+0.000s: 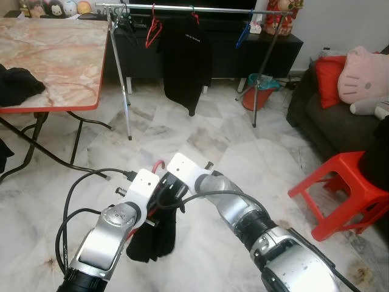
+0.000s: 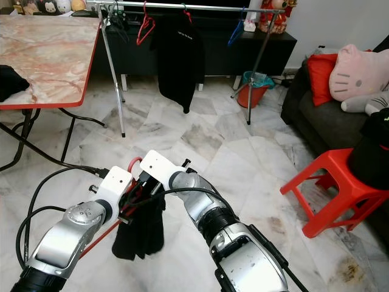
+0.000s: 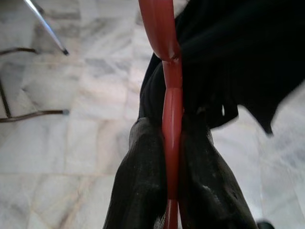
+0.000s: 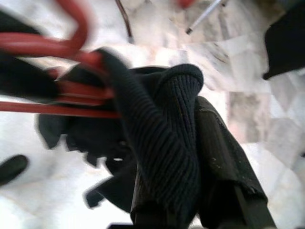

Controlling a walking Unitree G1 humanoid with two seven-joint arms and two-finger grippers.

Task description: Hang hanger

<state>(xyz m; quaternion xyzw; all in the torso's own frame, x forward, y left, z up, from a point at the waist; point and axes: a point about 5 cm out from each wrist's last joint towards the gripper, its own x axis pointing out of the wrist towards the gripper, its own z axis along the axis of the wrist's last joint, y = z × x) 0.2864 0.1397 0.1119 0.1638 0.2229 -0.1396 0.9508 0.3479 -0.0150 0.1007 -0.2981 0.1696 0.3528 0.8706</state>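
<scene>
- The red hanger (image 3: 171, 109) with a black cloth (image 2: 141, 234) on it sits low in front of me, over the floor (image 1: 200, 140).
- My left hand (image 3: 172, 191) is closed tight on the hanger's red bar.
- My right hand (image 4: 190, 157) is pinched on the black cloth.
- The rail (image 1: 182, 8) is far ahead, so I should walk up, lift slowly and keep the hook (image 2: 135, 163) pointing up.

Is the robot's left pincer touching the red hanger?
Touching. The left wrist view shows the left pincer with both black fingers pressed against the red hanger, no gap between them.
</scene>
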